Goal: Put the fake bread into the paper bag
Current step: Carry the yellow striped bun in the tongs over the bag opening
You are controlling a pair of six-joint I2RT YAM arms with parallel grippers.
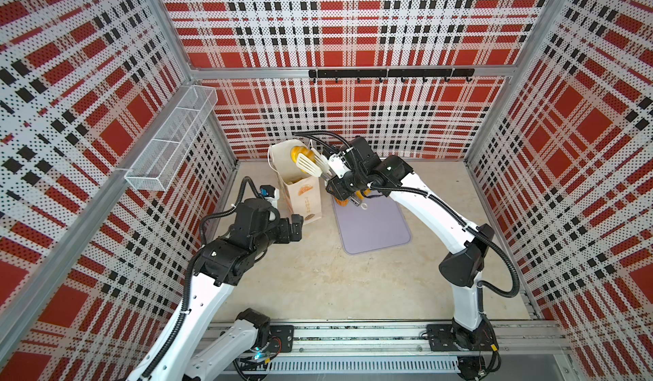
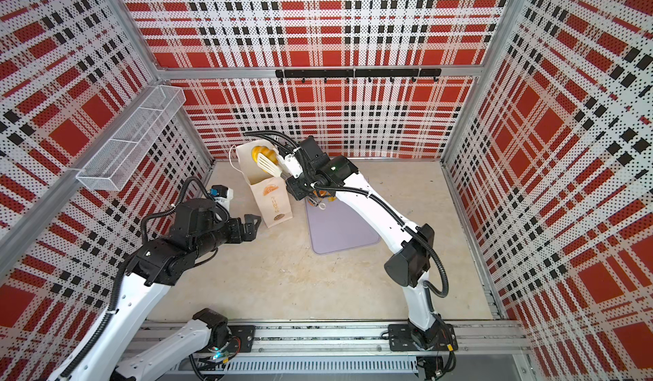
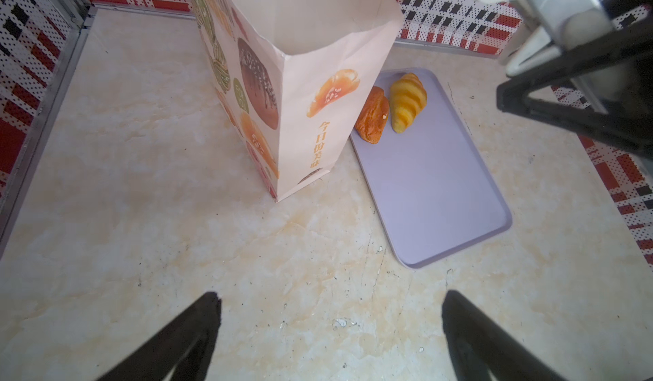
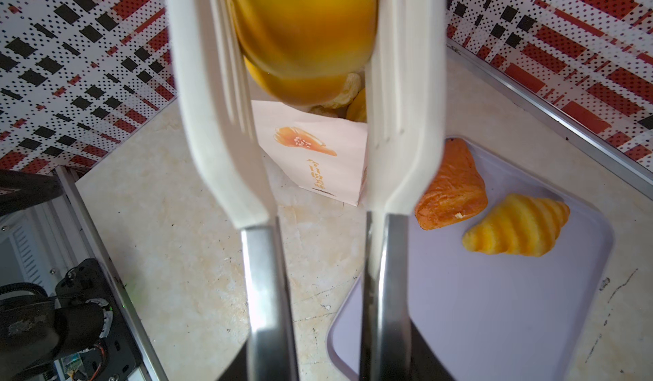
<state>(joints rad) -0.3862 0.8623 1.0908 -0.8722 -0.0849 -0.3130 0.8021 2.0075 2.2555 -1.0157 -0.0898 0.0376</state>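
Over the paper bag (image 1: pixel 304 202), the right gripper (image 4: pixel 328 361) squeezed tongs (image 4: pixel 226 132) clamping a yellow bun (image 4: pixel 304 26); at the bag's eight o'clock the left gripper (image 3: pixel 330 299) stood wide open, empty.

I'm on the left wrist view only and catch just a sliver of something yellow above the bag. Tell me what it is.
Observer: A yellow roll, clamped between the blades of white tongs over the open mouth of the paper bag.
Operator: Tell me what holds the tongs.
Observer: The right gripper, its fingers shut on their metal handles.
Operator: Report what's inside the bag.
Observer: The right wrist view looks down into it: bread pieces already lie inside.
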